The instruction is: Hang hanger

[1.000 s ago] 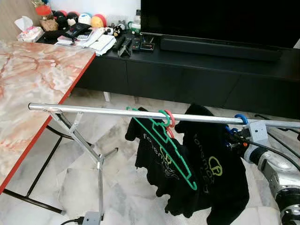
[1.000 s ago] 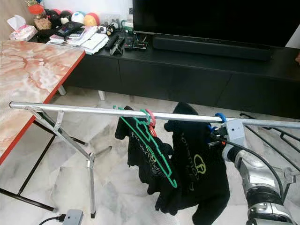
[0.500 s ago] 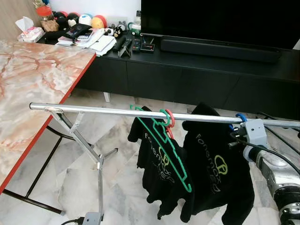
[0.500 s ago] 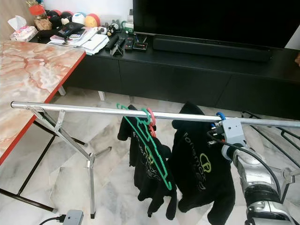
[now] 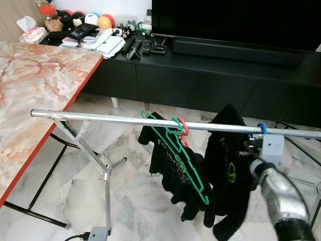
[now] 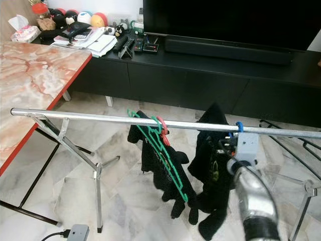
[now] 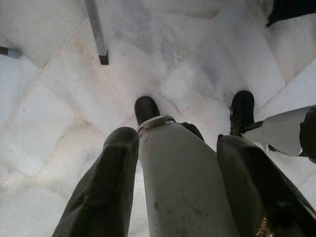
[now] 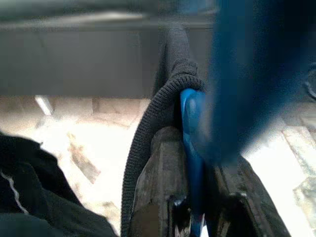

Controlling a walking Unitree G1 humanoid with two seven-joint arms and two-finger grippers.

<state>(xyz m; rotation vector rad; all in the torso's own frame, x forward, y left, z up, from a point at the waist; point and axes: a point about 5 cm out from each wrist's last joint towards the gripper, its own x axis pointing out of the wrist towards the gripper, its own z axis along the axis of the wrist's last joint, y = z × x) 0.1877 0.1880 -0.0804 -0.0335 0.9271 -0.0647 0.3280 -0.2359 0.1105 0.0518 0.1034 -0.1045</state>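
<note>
The blue hanger (image 8: 193, 148) sits clamped in my right tool (image 8: 205, 197), its neck pinched between the two fingers (image 8: 160, 187), with the ribbed collar of the black T-shirt (image 5: 228, 165) wrapped round it just ahead of the fingertips. From the head cameras, its blue hook (image 5: 262, 128) is right at the steel rail (image 5: 125, 119), directly above the tool, looking already looped over, though I cannot tell whether it bears its full weight yet.

I judge this to be the seating step. I would ease the wrist down a touch until the rail carries the shirt, watch for the hook to settle squarely over the top of the tube, and only then release. Letting go early risks the hook rolling off, since the garment hangs heavy and twisted below the tool.

Further along the rail, away from the tool, a green hanger (image 5: 183, 158) and a red hook (image 5: 183, 126) already hang with another black shirt (image 5: 170, 168); I would keep my hanger apart from them to avoid tangles when I back out. The rack's leg (image 5: 93, 160) stands on the marble floor (image 5: 135, 201) beyond. My left tool (image 7: 182, 182) hangs idle, pointing at the floor, fingers spread with nothing between them.
</note>
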